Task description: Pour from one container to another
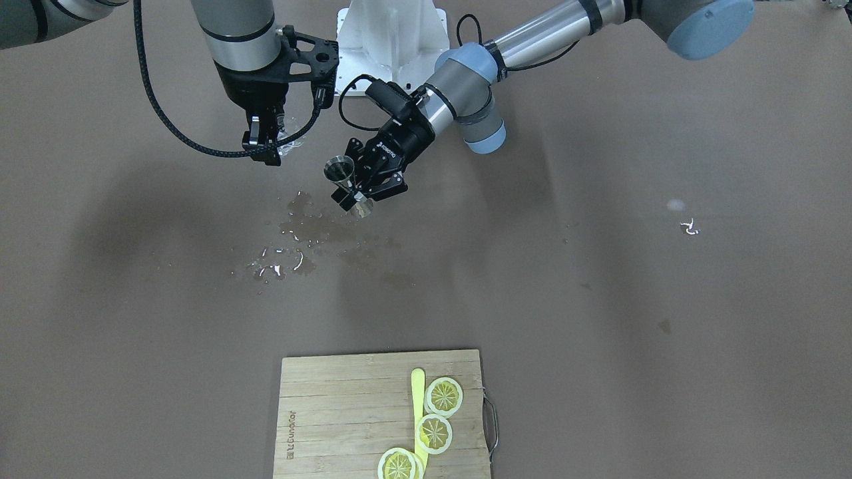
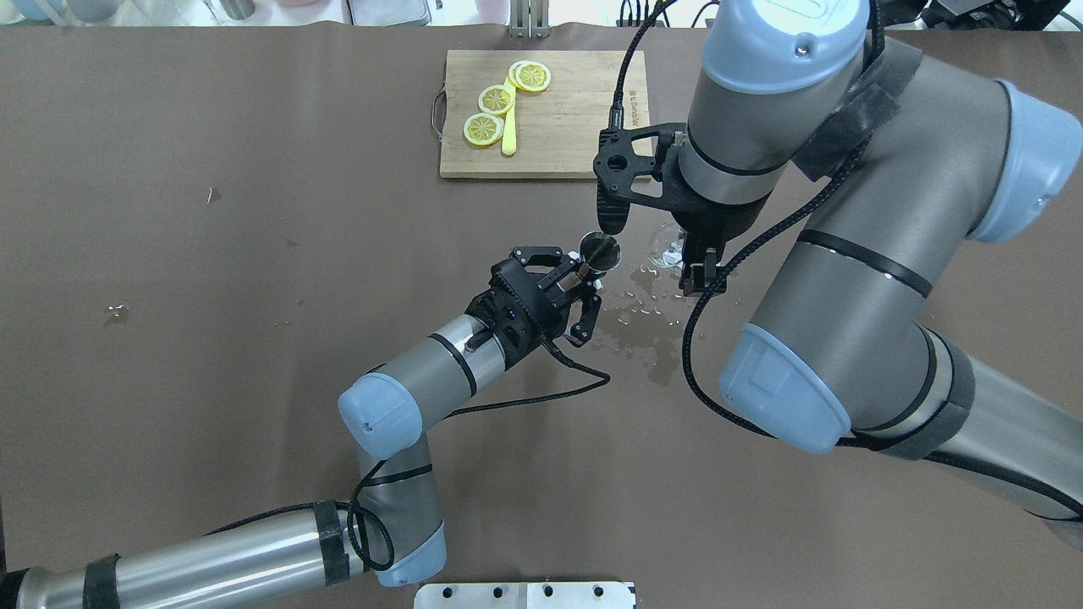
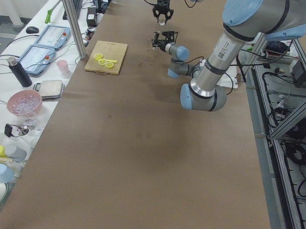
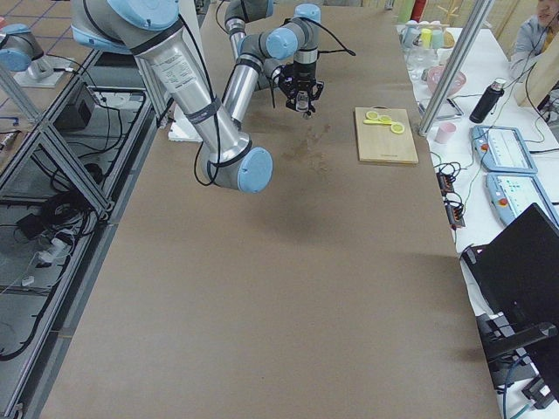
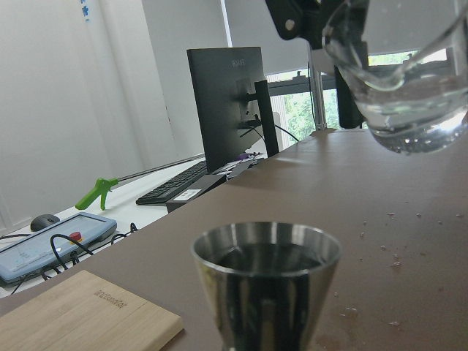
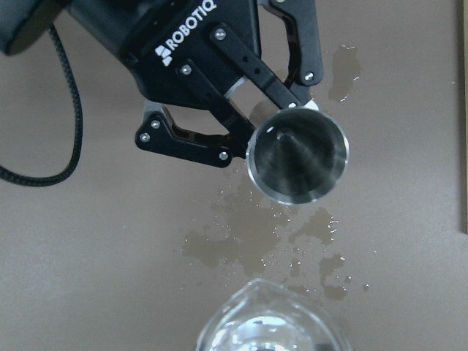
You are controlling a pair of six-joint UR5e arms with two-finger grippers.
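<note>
My left gripper (image 1: 363, 189) is shut on a steel jigger (image 1: 339, 169), held upright above the table with its mouth open upward. The jigger (image 6: 298, 155) sits between black fingers (image 6: 219, 110) in the right wrist view, and the left wrist view shows shaded steel inside the jigger (image 5: 267, 285). A clear glass (image 1: 289, 136) is held by my right gripper (image 1: 266, 143), which is shut on it. The glass (image 5: 402, 73) hangs tilted, above and just beside the jigger, with some water in it. In the overhead view the glass (image 2: 668, 245) is right of the jigger (image 2: 600, 251).
Spilled water (image 1: 299, 233) lies in drops and damp patches on the brown table under both grippers. A wooden cutting board (image 1: 346, 412) with lemon slices (image 1: 444, 396) and a yellow knife (image 1: 418, 399) sits at the operators' side. A small scrap (image 1: 690, 228) lies far off.
</note>
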